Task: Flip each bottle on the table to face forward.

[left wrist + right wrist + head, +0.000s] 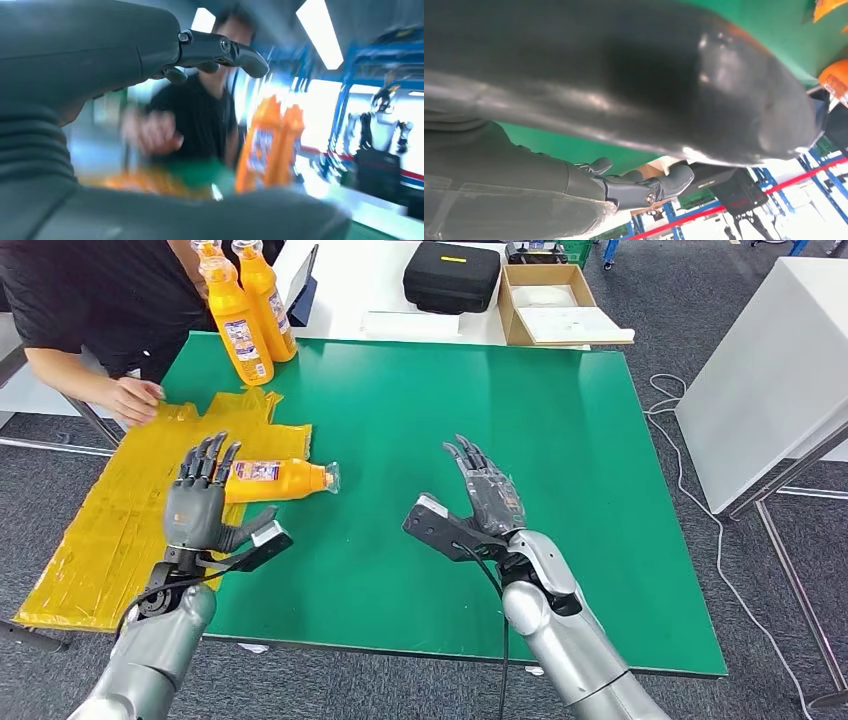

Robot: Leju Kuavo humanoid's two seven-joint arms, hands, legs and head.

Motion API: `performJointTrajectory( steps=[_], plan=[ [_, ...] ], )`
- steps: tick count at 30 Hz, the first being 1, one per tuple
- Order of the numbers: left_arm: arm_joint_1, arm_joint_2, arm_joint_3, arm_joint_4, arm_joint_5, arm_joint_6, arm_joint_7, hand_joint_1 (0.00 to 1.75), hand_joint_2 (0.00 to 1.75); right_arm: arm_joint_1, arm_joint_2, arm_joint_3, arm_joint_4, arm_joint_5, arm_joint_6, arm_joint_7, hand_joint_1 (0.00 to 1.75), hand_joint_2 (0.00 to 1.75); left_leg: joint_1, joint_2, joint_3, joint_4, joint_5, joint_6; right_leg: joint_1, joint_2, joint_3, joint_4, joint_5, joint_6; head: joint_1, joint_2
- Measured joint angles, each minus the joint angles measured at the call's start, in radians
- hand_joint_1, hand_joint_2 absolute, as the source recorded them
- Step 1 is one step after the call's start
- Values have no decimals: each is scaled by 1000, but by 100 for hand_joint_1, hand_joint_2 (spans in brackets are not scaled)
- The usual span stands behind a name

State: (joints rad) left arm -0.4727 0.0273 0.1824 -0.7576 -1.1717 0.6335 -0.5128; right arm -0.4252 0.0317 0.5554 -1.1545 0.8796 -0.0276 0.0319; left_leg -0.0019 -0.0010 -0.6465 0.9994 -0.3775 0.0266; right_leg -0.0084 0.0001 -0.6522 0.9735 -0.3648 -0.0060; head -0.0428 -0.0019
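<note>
Table top (480, 470) solid green, no pattern. Lying bottle (275, 480) orange with a white/blue/red label, clear cap; three standing bottles (250, 315) same orange with the same label. Plastic sheet (120, 520) yellow, translucent and wrinkly. Left hand (200, 502) and right hand (490, 490) dark grey, arms silver. Person's shirt (95, 290) black. Case (452, 275) black (small yellow mark on top), box (515, 310) brown cardboard. Floor (660, 300) dark grey carpet, speckled
</note>
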Motion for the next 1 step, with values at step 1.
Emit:
performJointTrajectory(
  steps=[1],
  plan=[
    [-10,-2,11,20,63,-20,-41,0,0,1,0,0,0,-2,-4,-3,0,0,0,0,0,0,0,0,0,0,0,0,0,0,0,0]
  ],
)
